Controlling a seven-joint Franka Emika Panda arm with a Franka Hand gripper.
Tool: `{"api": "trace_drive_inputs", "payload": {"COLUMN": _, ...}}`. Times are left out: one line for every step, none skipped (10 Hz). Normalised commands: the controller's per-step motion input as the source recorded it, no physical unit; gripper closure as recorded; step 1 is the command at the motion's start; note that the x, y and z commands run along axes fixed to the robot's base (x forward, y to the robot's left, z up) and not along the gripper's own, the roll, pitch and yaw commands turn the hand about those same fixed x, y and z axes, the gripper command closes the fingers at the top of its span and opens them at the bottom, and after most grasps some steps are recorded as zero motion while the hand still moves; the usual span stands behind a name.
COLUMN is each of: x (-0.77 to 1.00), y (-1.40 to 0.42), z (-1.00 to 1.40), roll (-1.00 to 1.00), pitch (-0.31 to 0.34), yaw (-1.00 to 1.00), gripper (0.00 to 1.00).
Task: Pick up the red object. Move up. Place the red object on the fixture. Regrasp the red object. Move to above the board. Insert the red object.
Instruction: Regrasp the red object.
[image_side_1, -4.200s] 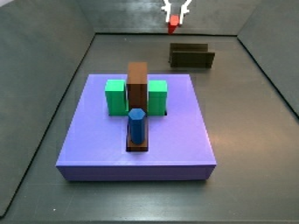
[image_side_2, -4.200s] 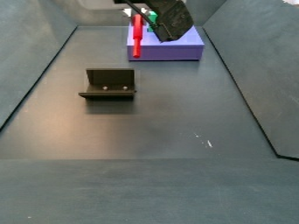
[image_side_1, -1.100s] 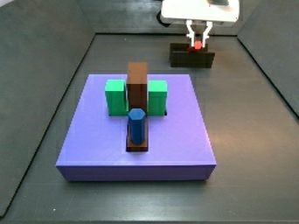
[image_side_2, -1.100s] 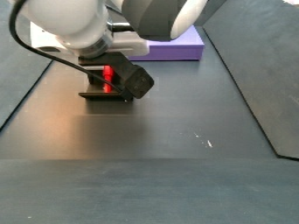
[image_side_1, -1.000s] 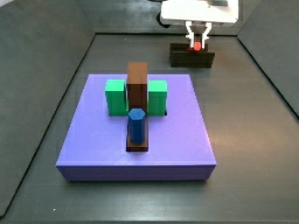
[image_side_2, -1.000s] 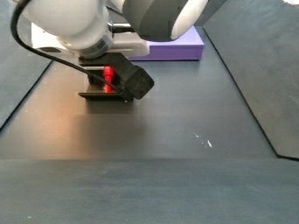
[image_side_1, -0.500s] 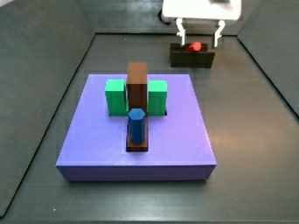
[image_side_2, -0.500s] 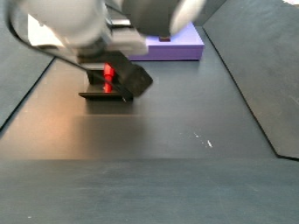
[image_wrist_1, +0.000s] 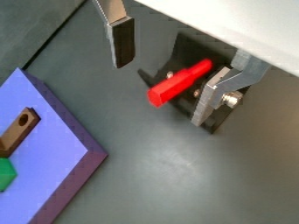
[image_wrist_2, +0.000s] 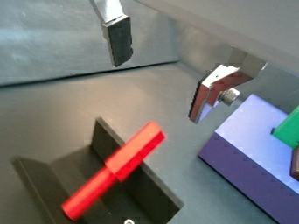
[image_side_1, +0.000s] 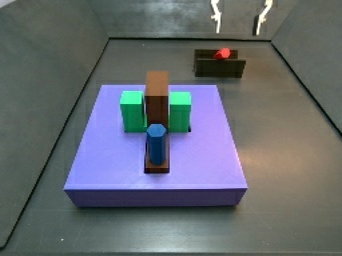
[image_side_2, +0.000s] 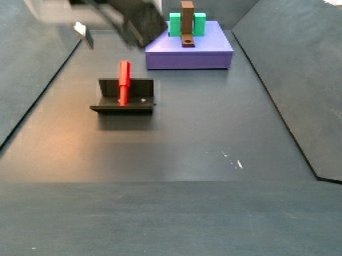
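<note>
Silver finger plates of the hand (image_wrist_1: 170, 57) stand apart and empty, hovering above the fixture (image_side_2: 124, 98) at the top of a side view. Propped in it, the red object (image_wrist_2: 114, 168) leans on the raised wall, one end free, likely so it can be regripped. Beyond lies the purple-blue board (image_side_1: 158, 150).

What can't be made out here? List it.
- Gripper, open above the fixture: its body is cut off by the frame edge in both wrist views, blurred in a side view.
- Red object's foot: hidden by the fixture wall; its seating is unclear.
- Red object: only a small blob in one side view.
- Board: cut off by the frame edge.
</note>
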Motion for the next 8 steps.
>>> {"api": "trace_drive_inputs", "payload": {"x": 0.0, "y": -0.19, "z": 0.45, "roll": 1.0, "pitch": -0.131, "yaw": 0.16, "gripper": 0.0}}
{"api": "trace_drive_inputs", "payload": {"x": 0.01, "y": -0.18, "z": 0.37, "roll": 1.0, "pitch": -0.114, "yaw": 0.19, "gripper": 0.0}}
{"api": "trace_drive_inputs", "payload": {"x": 0.01, "y": -0.13, "z": 0.2, "roll": 1.0, "pitch": -0.089, "yaw": 0.19, "gripper": 0.0}}
{"api": "trace_drive_inputs", "payload": {"x": 0.0, "y": -0.07, "z": 0.02, "roll": 1.0, "pitch": 0.0, "yaw": 0.22, "gripper": 0.0}}
{"api": "trace_drive_inputs", "payload": {"x": 0.0, "y": -0.08, "z": 0.01, "roll": 1.0, "pitch": 0.054, "yaw": 0.25, "gripper": 0.0}}
{"api": "trace_drive_inputs", "payload": {"x": 0.0, "y": -0.08, "z": 0.02, "roll": 1.0, "pitch": 0.011, "yaw": 0.26, "gripper": 0.0}}
{"api": "trace_drive_inputs", "payload": {"x": 0.0, "y": -0.08, "z": 0.02, "roll": 1.0, "pitch": 0.0, "yaw": 0.24, "gripper": 0.0}}
{"api": "trace_drive_inputs", "payload": {"x": 0.0, "y": -0.09, "z": 0.02, "roll": 1.0, "pitch": 0.0, "yaw": 0.23, "gripper": 0.0}}
